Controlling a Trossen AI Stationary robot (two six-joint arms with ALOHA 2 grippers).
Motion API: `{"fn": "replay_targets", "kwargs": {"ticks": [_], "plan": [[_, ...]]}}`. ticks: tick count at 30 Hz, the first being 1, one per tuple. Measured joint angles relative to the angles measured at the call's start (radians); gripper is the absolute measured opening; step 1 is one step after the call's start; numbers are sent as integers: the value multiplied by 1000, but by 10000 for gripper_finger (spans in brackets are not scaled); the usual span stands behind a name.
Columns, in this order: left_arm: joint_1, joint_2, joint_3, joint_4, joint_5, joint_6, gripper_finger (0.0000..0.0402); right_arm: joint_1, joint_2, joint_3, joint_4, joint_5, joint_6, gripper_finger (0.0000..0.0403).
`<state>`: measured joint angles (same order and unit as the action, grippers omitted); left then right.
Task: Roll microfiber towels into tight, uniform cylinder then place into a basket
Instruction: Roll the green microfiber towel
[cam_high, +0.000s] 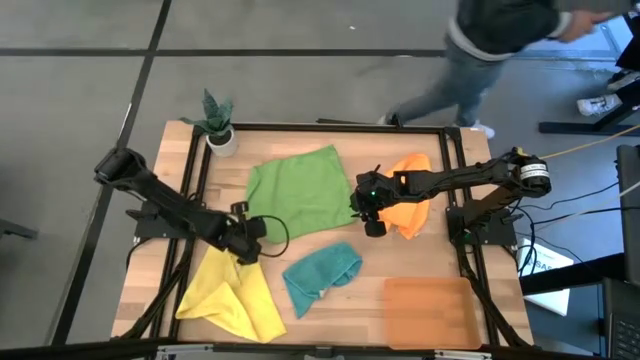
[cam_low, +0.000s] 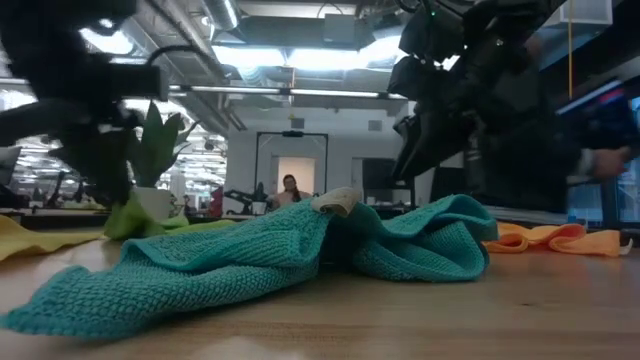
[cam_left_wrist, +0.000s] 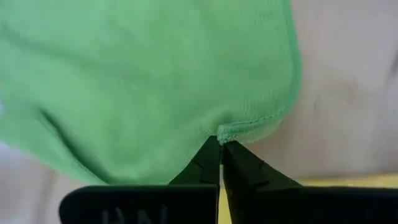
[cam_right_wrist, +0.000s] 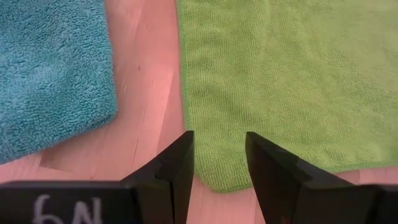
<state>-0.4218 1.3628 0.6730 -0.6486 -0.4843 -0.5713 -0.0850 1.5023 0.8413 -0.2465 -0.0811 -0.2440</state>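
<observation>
Wooden table (cam_high: 330, 305): green towel (cam_high: 297, 190) spread flat mid-table. Left gripper (cam_left_wrist: 221, 144) clenched on its near hem. Right gripper (cam_right_wrist: 219, 163) parted, empty, above its other corner. Basket (cam_high: 427, 310) near edge, right side.

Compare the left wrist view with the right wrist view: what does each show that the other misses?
Only the left wrist view shows the left hand shut on the green towel's hem, with a yellow strip at the picture's edge. Only the right wrist view shows the right hand open above that towel's corner, and the teal towel beside it across a strip of bare table. Both show the green towel and the table.
</observation>
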Motion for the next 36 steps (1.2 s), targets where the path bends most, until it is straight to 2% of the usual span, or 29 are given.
{"fn": "replay_targets", "kwargs": {"ticks": [4,8,14,19,22,25,36], "plan": [[102,-2,55,44,-29,188,0,-1,-31,1,-18,6,1,145],[210,-2,89,149,-4,380,0,-1,-88,1,-38,44,28,145],[365,24,97,384,111,649,0,-1,-147,1,-95,61,57,145],[466,107,97,636,220,791,0,-1,-159,1,-114,61,63,145],[502,164,97,754,289,845,0,-1,-160,1,-131,61,84,145],[523,223,105,839,305,889,0,-1,-161,1,-137,61,83,145],[533,438,370,848,325,1061,0,-1,-162,1,-153,63,82,145]]}}
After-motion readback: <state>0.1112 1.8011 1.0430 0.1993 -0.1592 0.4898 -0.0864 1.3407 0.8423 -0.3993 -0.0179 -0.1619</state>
